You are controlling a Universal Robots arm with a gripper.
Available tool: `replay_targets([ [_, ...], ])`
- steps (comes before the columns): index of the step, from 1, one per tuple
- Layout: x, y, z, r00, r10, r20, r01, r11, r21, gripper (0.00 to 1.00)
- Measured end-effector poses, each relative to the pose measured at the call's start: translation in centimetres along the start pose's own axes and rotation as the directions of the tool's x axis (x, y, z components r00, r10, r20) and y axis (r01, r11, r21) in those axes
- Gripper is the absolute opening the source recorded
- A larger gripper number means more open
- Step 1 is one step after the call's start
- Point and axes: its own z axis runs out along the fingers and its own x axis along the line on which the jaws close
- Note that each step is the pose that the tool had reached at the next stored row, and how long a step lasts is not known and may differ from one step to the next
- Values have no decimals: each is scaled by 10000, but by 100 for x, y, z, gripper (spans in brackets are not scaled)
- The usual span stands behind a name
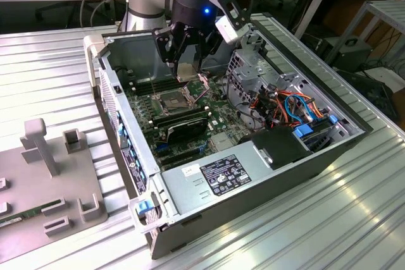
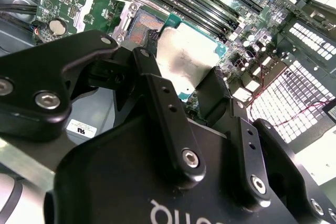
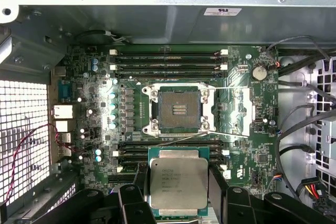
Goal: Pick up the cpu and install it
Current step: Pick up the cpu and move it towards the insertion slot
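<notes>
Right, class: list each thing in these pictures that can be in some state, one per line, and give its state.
cpu: held above the board, not seated in the socket.
gripper: shut on the cpu.
socket: empty, contacts exposed.
load plate: swung open beside the socket.
computer case: lying on its side, open on top.

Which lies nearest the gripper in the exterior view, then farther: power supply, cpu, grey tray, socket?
1. cpu, held in the gripper.
2. socket, on the board below.
3. power supply, case's near end.
4. grey tray, outside the case, exterior view's left.
</notes>
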Motion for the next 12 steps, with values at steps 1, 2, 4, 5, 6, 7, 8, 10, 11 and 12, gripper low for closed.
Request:
replay_targets([
  [1, 0, 0, 0, 10000, 0, 0, 0, 10000, 0, 55],
  [2, 0, 0, 3, 10000, 1, 0, -1, 10000, -8, 55],
  [4, 1, 0, 15, 10000, 1, 1, -1, 10000, -10, 55],
  [5, 1, 0, 22, 10000, 1, 1, -1, 10000, -9, 55],
  [6, 1, 0, 32, 10000, -2, 2, 2, 10000, -10, 55],
  [7, 1, 0, 41, 10000, -4, 2, 4, 10000, -8, 55],
  [8, 1, 1, 55, 10000, -6, 2, 6, 10000, -9, 55],
  [10, -3, 2, 78, 10000, -15, 2, 15, 10000, -9, 55],
  [11, -7, 9, 98, 10000, -18, 1, 18, 10000, -9, 55],
  [12, -11, 18, 124, 10000, -21, 2, 21, 10000, -10, 55],
])
